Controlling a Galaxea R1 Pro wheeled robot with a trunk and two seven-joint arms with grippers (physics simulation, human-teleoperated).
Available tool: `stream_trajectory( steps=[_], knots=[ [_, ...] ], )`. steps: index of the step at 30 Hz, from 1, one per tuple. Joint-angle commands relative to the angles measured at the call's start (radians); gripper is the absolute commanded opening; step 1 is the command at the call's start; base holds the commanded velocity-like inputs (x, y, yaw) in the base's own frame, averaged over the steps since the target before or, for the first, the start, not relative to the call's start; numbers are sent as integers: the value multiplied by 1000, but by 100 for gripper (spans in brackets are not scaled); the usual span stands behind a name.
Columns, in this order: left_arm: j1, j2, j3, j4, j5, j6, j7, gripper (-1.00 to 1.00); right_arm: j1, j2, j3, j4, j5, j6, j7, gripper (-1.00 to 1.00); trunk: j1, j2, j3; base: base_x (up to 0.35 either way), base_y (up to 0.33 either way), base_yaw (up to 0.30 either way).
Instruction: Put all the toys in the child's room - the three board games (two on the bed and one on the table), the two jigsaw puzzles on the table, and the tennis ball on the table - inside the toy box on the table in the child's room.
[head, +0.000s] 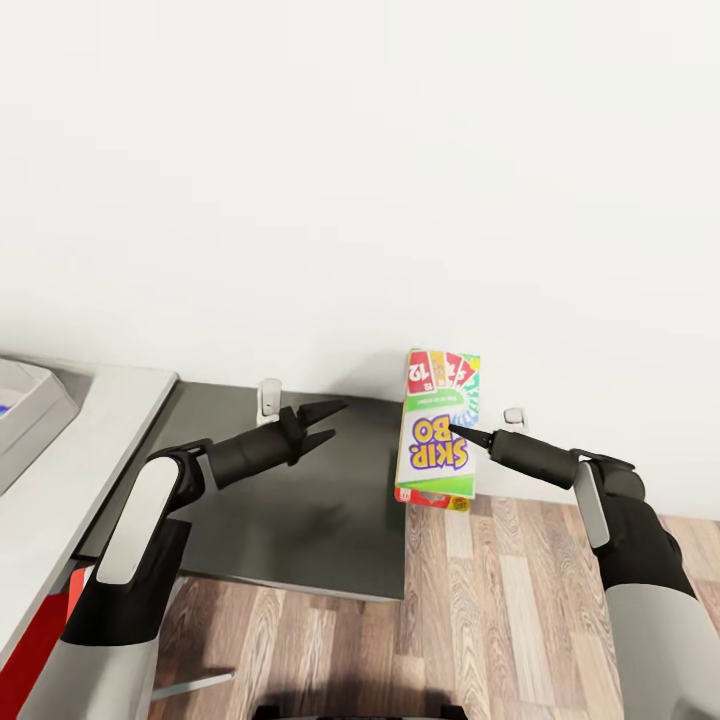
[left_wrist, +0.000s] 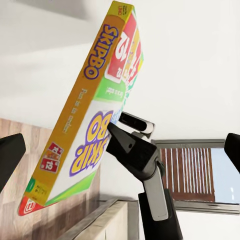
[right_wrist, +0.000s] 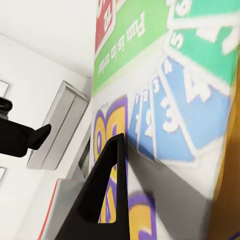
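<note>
Your right gripper (head: 455, 432) was clamped on the Skip-Bo box (head: 438, 430), which stood upright with its long axis vertical. Your left gripper (head: 325, 420) hung spread and empty, well apart from it. The grey bin (head: 25, 415) lay to the left of your left arm.

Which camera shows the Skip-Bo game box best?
The left wrist view: the long white-red-green Skip-Bo cardboard box shows whole, face and side. The head view has it small; the right wrist view crops its printed face.

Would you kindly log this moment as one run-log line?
phase: carrying | right gripper: shut on Skip-Bo box, held upright | left gripper: open, empty | toy box: far left on table
</note>
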Motion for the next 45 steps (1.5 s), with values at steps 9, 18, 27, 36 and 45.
stream_trajectory(
  steps=[9, 18, 27, 36, 45],
  knots=[
    [0, 1, 0, -1, 10, 1, 11, 100, -1, 0, -1, 0, -3, 7, 3, -100, 1, -2, 11, 0, 0, 0],
    [0, 1, 0, -1, 10, 1, 11, 100, -1, -1, -1, -1, -3, 7, 3, -100, 1, -2, 25, 0, 0, 0],
    [0, 1, 0, -1, 9, 1, 12, 100, -1, -1, -2, -1, -3, 7, 3, -100, 1, -2, 40, 0, 0, 0],
    [2, 1, 1, -1, 9, 1, 13, 100, -1, -12, -2, -2, -4, 7, 4, -100, 1, -2, 54, 0, 0, 0],
    [4, 1, 2, -1, 8, 1, 14, 100, 0, -29, -2, -23, -5, 7, 4, -100, 1, -2, 69, 0, 0, 0]
  ],
)
